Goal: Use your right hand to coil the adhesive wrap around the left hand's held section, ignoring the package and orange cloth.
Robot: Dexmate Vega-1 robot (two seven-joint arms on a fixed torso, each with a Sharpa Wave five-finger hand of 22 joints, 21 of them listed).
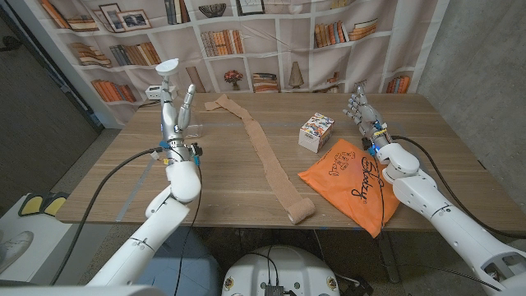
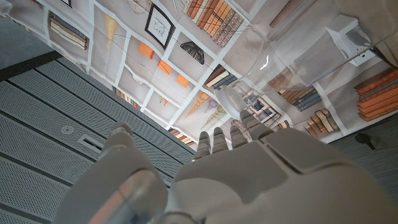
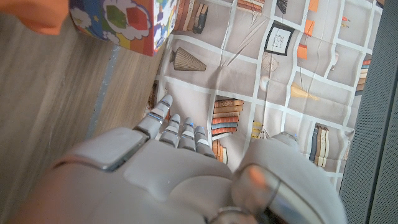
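While mostly unrolled, tan adhesive wrap (image 1: 263, 156), roll at end

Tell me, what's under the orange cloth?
The orange cloth lies on the wooden table, its lower corner hanging over the near edge. The colourful package sits beside it, not underneath. Anything hidden beneath the cloth cannot be seen.

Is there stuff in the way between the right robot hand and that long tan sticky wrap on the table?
Yes. The small colourful cardboard box and the orange cloth both lie between the right robot hand and the long tan adhesive wrap, whose rolled end sits by the table's near edge.
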